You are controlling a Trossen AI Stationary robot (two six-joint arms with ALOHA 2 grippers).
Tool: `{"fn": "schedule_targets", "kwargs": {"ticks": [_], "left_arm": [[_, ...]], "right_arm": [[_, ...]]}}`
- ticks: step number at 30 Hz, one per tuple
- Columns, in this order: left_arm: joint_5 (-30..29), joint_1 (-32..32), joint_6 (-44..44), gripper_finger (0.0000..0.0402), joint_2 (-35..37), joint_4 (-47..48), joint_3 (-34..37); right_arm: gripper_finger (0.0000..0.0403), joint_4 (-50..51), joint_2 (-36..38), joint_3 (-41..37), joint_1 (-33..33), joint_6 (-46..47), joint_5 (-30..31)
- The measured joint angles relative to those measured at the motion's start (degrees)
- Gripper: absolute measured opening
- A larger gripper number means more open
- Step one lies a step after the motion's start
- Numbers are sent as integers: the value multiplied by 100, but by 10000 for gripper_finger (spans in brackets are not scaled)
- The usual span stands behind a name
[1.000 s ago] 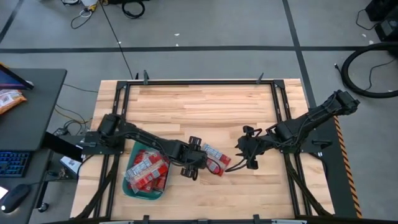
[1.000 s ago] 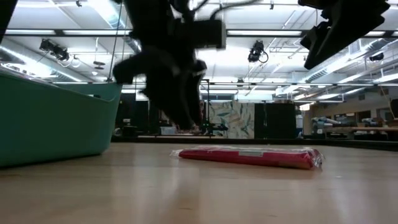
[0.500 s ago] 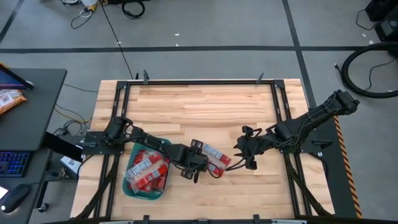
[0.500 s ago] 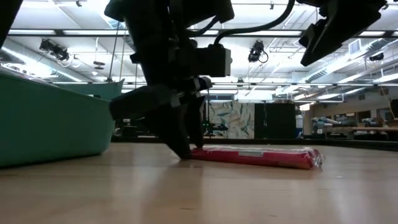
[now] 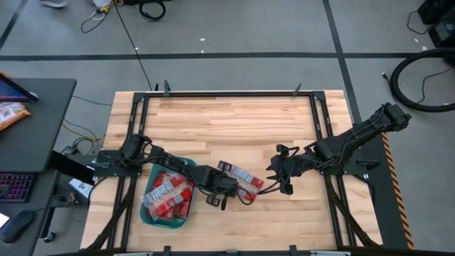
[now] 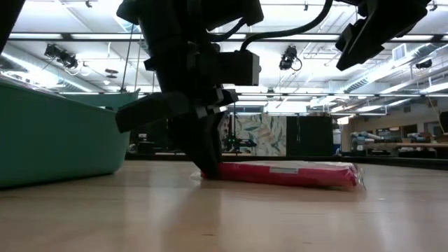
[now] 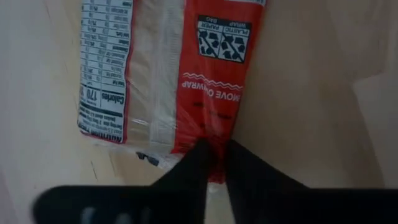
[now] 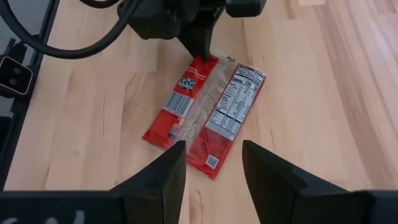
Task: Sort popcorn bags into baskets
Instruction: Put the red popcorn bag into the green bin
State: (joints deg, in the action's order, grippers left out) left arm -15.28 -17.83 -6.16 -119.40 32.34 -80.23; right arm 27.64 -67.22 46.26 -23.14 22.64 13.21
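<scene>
Left gripper [image 7: 214, 163] clenches the end seam of a popcorn bag [image 5: 242, 180] lying flat on the table [image 5: 234, 121], toward the front edge, just right of the teal basket [image 5: 153, 215] already loaded w/ red packets. Right gripper [image 8: 211, 165] hangs released above the bag, near the table's right side. Step in hand: pickup. Next move likely needs a lift & carry left over the basket wall.

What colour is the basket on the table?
Teal-green; the basket shows best in the low view.
</scene>
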Motion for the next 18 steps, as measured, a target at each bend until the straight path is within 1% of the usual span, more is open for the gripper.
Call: {"fn": "schedule_targets", "kwargs": {"ticks": [2, 4, 10, 14, 18], "left_arm": [[18, -12, 118, 23, 5, 36, -12], [30, -12, 245, 8, 3, 170, -89], [149, -12, 261, 5, 31, 569, -329], [458, 38, 440, 3, 132, 844, -560], [761, 86, 744, 2, 432, 1048, -642]], "right_arm": [[162, 0, 0, 0, 0, -61, -16], [162, 2, 0, 0, 0, -162, -61], [162, 3, 0, 0, 0, -326, -80], [162, 7, 0, 0, 0, -400, -80], [162, 30, 0, 0, 0, -478, -83]]}}
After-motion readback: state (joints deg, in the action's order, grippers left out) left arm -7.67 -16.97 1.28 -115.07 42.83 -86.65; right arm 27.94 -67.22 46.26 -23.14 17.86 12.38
